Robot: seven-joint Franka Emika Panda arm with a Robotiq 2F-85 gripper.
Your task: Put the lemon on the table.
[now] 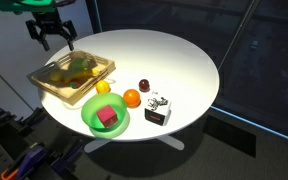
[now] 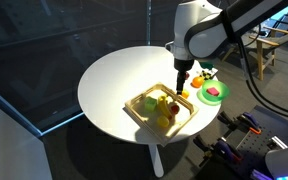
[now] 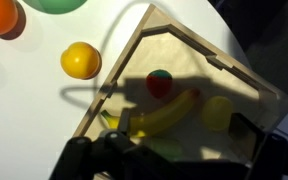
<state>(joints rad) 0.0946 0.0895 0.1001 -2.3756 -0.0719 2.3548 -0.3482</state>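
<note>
The lemon (image 3: 219,112), small, yellow and roundish, lies inside the shallow wooden tray (image 3: 184,40) beside a long yellow banana-like piece (image 3: 169,112) and a small red fruit (image 3: 160,83). The tray (image 1: 44,82) stands on the round white table (image 1: 174,60), near its edge. My gripper (image 1: 49,38) hovers above the tray, open and empty. It also shows in an exterior view (image 2: 182,80). In the wrist view its dark fingers (image 3: 179,150) frame the tray's contents, with the lemon near one finger. In exterior view 1 I cannot tell the lemon from the other fruit in the tray.
On the table beside the tray lie a slightly bigger yellow round fruit (image 1: 103,87), an orange ball (image 1: 132,97), a dark red item (image 1: 144,86), a small black and white box (image 1: 158,110) and a green bowl (image 1: 92,122) holding a red block.
</note>
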